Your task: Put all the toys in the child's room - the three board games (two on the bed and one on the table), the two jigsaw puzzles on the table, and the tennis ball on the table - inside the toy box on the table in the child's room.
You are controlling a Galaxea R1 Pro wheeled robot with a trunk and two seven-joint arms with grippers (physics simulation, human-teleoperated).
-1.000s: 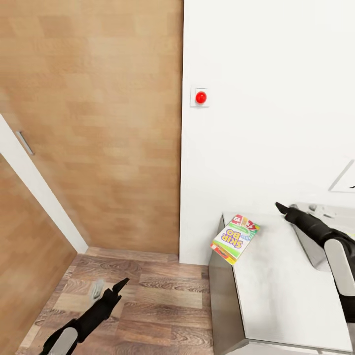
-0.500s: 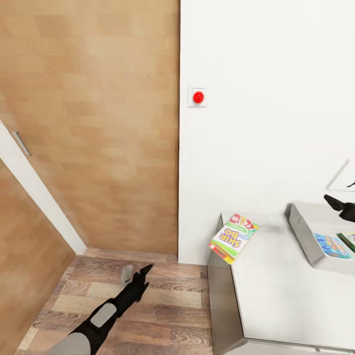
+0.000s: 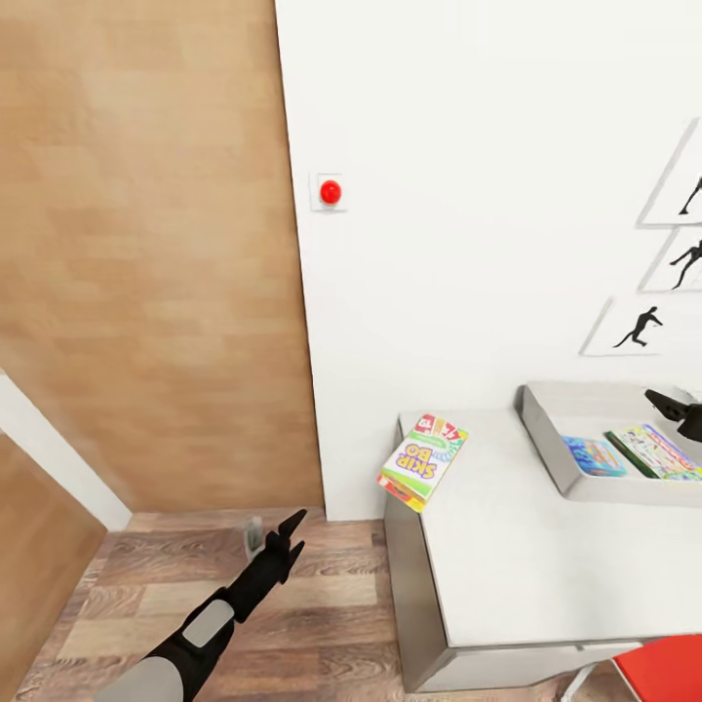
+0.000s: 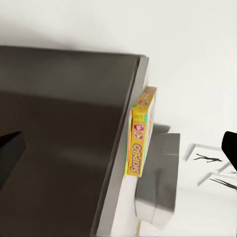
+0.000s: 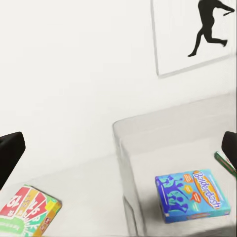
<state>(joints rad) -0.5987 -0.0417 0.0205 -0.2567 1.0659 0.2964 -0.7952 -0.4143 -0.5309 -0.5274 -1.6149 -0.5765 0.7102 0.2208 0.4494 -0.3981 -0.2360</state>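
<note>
Left gripper point(image 3: 291, 536) hangs low over the wood plank floor point(image 3: 322, 604), beside the end panel of the table point(image 3: 517, 556). Its two dark fingers point(image 3: 293, 522) stand spread wide, nothing between them. In the left wrist view the tips sit at the two side edges of the picture, and between them, ahead and well apart, the green-white board game point(image 4: 139, 132) shows edge-on, its yellow side reading SKIPBO.

That board game point(image 3: 423, 459) lies at the table's corner nearest the wall, part of it jutting past the table edge. It is well ahead of and above the left fingertips.

Right gripper point(image 3: 675, 409) hovers over the toy box point(image 3: 546, 444), which sits on the table against the wall. Fingers wide apart, empty. Between and beyond the tips in the right wrist view: the small blue board game point(image 5: 192, 195) lying flat on the toy box floor. In the head view it point(image 3: 594, 455) lies next to a longer pale colourful board game point(image 3: 655, 451), also inside the box, just below the right fingertips.

On the white wall: a red round button point(image 3: 331, 192) and black silhouette prints point(image 3: 639, 328). A red chair point(image 3: 668, 673) corner shows by the table's near edge.
</note>
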